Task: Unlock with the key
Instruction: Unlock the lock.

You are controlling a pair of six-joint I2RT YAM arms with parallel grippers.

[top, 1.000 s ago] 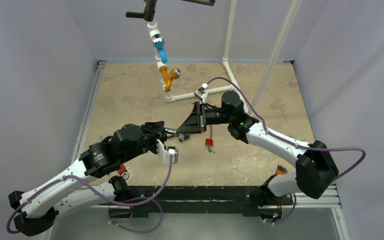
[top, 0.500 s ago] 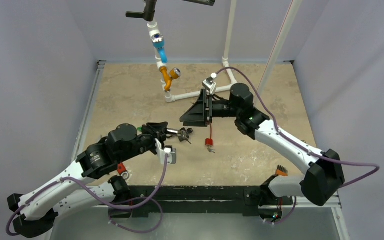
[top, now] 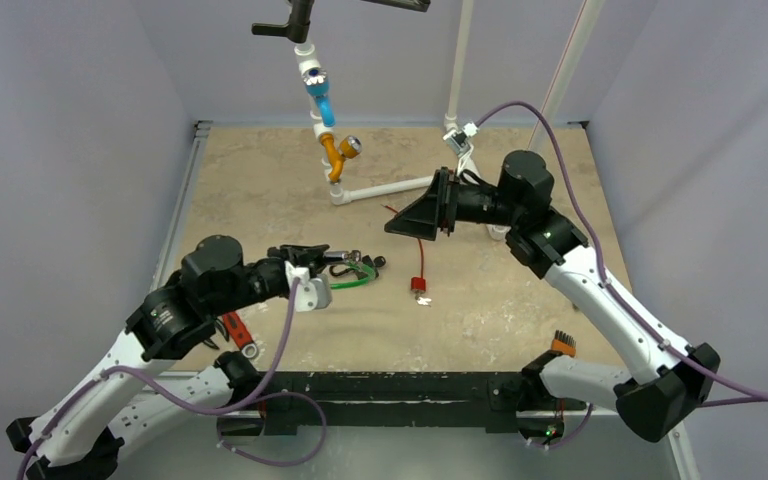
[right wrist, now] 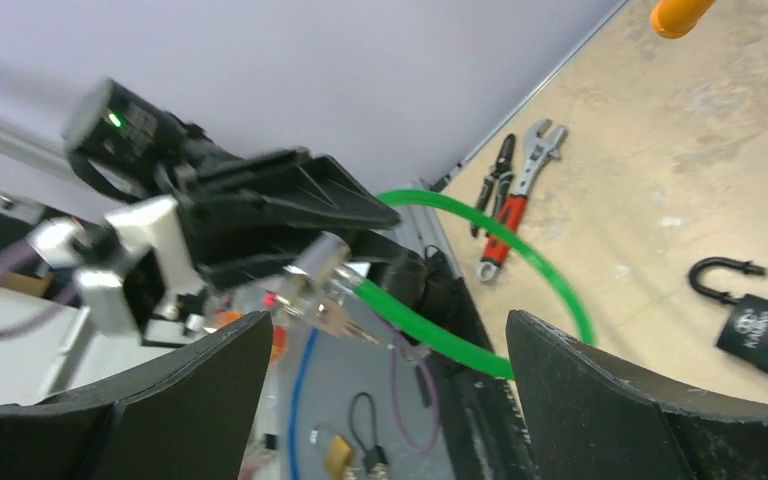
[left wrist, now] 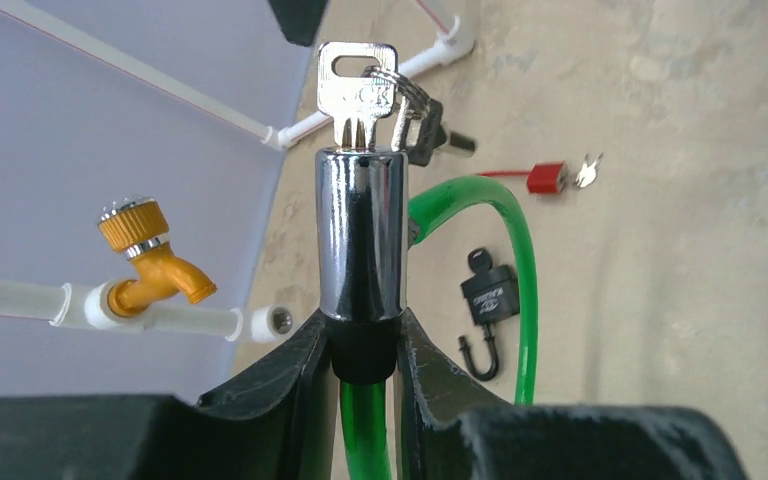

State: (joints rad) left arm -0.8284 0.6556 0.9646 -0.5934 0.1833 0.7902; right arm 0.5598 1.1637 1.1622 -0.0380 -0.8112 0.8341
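left claw (left wrist: pixel 363 350) is clamped on the base of a chrome lock cylinder (left wrist: pixel 362 230), which sticks straight out past its fingertips. a silver key (left wrist: pixel 357 85) sits in the cylinder's far end, and a green cable loop (left wrist: pixel 508 250) curves off beside it. right claw (right wrist: pixel 385 335) stands wide apart, holding nothing, raised above the bench (top: pixel 520 300), well apart from the key and facing it.

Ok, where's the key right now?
In the left wrist view, the key sits in the chrome lock barrel held by the left end effector.
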